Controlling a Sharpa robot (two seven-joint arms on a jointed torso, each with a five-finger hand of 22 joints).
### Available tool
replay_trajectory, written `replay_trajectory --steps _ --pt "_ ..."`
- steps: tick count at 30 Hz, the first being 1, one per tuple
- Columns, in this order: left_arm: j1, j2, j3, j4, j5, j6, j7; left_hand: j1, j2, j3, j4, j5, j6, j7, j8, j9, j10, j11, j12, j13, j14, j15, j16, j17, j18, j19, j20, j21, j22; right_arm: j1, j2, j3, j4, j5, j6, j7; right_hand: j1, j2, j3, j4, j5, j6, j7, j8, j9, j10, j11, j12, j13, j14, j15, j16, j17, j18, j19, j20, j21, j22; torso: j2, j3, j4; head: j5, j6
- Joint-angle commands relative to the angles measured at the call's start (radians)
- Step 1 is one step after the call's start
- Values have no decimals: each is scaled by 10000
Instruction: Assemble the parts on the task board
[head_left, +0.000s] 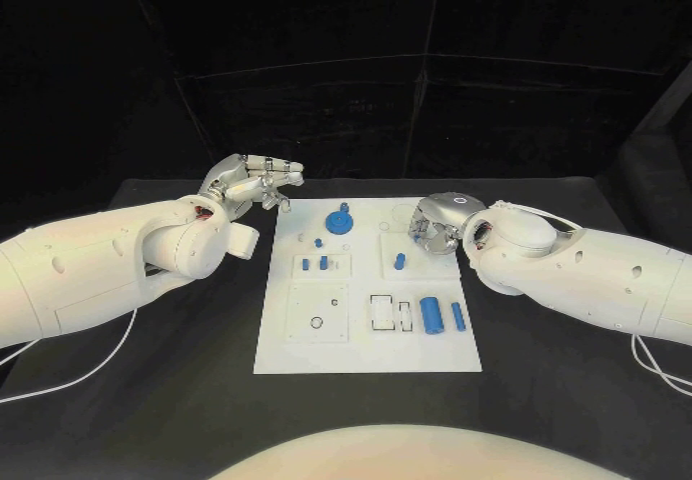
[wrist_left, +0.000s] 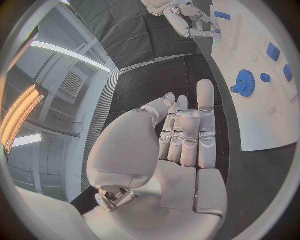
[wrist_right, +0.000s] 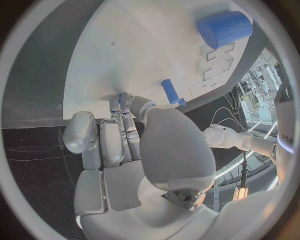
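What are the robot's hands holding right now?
The left hand holds nothing. The right hand is over the task board, fingertips near a small blue part; whether it's pinched cannot be told.

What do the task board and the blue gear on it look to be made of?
The task board looks like matte white plastic or painted plate: flat, even, no glare, with cut recesses. The blue gear looks like moulded or printed plastic: uniform opaque blue, dull sheen. Neither can be settled from looks alone.

Right hand (head_left: 437, 226) fingertips hidden underneath
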Motion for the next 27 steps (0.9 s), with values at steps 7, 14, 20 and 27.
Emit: replay_trajectory --steps 7,14,20,27 --pt "13 -8 8 -11 31 143 22 35 15 -27 -58 20 -17 79 -60 -19 -73 17 36 22 -75 17 -38 -12 123 -77 27 -57 -11 -1 -40 -7 101 -176 -992 -19 -182 35 -189 57 -462 160 -33 16 -2 113 -49 -8 33 356 -68 27 17 -208 104 -38 104 92 -4 -2 -2 16 4" --pt "13 -15 8 -21 31 164 13 35 15 -27 -58 20 -17 79 -60 -19 -73 17 36 22 -75 17 -38 -12 123 -77 27 -57 -11 -2 -129 -7 179 -179 -1159 -83 -189 34 -198 61 -489 161 -34 14 -3 114 -50 -12 34 357 -70 30 20 -208 105 -40 104 93 1 5 -7 21 5" --pt "13 -18 8 -51 31 188 -2 35 15 -27 -58 20 -17 79 -60 -19 -73 17 36 22 -75 17 -38 -12 123 -77 27 -57 -11 -1 -333 -4 444 -179 -1286 -119 -190 30 -204 60 -508 160 -37 11 -5 114 -52 -15 34 357 -71 30 19 -208 105 -42 105 94 -1 1 -4 16 9" --pt "13 -26 7 -79 31 202 -13 35 15 -27 -58 20 -17 79 -60 -19 -73 17 36 22 -75 17 -38 -12 123 -77 27 -57 -11 4 -745 6 1083 -90 -1479 -140 -187 27 -207 56 -515 160 -39 9 -6 114 -54 -18 35 359 -72 35 26 -208 107 -44 108 99 -11 0 -3 16 2"
